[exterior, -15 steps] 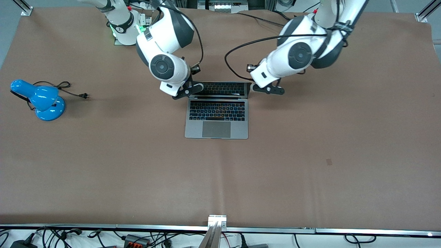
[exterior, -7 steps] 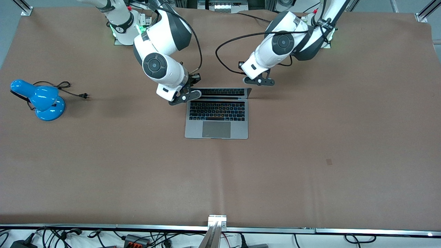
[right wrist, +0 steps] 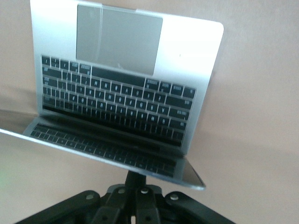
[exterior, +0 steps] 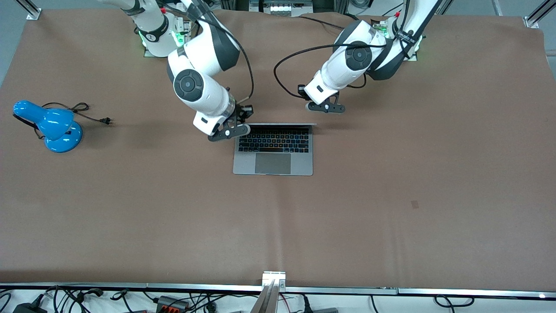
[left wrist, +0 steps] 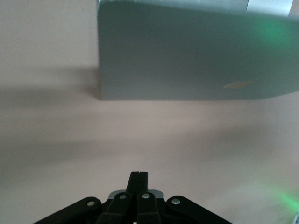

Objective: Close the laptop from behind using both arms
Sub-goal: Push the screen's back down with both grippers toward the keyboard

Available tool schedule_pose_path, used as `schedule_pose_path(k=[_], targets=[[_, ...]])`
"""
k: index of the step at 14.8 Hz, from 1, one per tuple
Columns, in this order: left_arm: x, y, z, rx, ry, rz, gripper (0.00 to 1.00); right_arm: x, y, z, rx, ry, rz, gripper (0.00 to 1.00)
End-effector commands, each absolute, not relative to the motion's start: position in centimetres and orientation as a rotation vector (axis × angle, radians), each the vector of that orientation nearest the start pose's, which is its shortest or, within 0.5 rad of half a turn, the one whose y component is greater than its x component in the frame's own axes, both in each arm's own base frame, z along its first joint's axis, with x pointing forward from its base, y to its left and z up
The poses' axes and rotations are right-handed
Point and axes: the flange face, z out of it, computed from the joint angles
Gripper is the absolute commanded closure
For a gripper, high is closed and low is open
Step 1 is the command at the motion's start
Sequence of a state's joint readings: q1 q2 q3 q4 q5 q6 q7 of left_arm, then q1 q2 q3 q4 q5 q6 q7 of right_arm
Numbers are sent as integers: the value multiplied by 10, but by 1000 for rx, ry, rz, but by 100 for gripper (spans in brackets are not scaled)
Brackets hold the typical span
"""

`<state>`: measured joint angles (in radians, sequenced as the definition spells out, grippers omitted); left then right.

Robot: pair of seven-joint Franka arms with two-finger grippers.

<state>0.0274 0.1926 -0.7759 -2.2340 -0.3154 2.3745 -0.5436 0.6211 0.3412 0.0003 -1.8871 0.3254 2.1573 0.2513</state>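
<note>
The laptop (exterior: 273, 150) sat on the brown tabletop (exterior: 391, 195) about midway between my two bases, its slim silver-grey base flat, with the black keyboard and the large grey trackpad facing up. Its lid stood tipped forward over the keys, so from the front camera I saw only a thin silver edge along the hinge side, and my right wrist view caught the keys mirrored in the dark screen. My right pincer (exterior: 229, 131) was shut, fingers pressed together with nothing between them, at the lid's corner toward my right arm's end; whether it touched the lid I could not tell. My left pincer (exterior: 325, 107) was also shut and empty, hanging over the bare tabletop near the lid's plain grey back, apart from it. A blue desk lamp (exterior: 50, 126) lay well apart toward my right arm's end.
</note>
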Motion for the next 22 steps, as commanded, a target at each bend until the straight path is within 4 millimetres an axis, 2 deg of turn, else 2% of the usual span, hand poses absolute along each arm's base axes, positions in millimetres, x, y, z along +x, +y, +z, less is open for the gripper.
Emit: schedule_pose_path(k=[1, 2, 4, 6, 7, 9, 11, 13, 14, 17, 20, 22], targets=[[419, -377, 311, -3402, -13, 315, 100, 506, 375, 305, -2906, -217, 199, 100], [429, -384, 311, -3424, -29, 244, 100, 509, 376, 302, -2903, -212, 177, 100], [446, -394, 285, -3453, 29, 124, 100, 517, 377, 292, -2903, -200, 139, 100], [484, -397, 276, -3437, 112, 61, 100, 529, 375, 282, -2910, -184, 110, 100], [498, -400, 273, -3428, 93, 115, 100, 533, 376, 277, -2918, -187, 106, 100], [500, -423, 274, -3398, 116, 163, 100, 537, 376, 268, -2937, -206, 105, 100], [502, -432, 261, -3335, 174, 74, 100, 538, 374, 256, -2959, -222, 114, 100], [522, -443, 250, -3310, 152, 1, 100, 546, 371, 243, -2973, -213, 120, 100], [526, -446, 246, -3310, 152, -4, 100, 551, 369, 237, -2978, -203, 118, 100], [530, -446, 236, -3312, 182, -49, 100, 564, 369, 219, -3001, -214, 96, 100], [531, -449, 214, -3325, 238, -122, 100, 569, 371, 203, -3009, -217, 110, 100], [540, -441, 207, -3330, 247, -197, 100, 569, 372, 195, -3015, -220, 118, 100]])
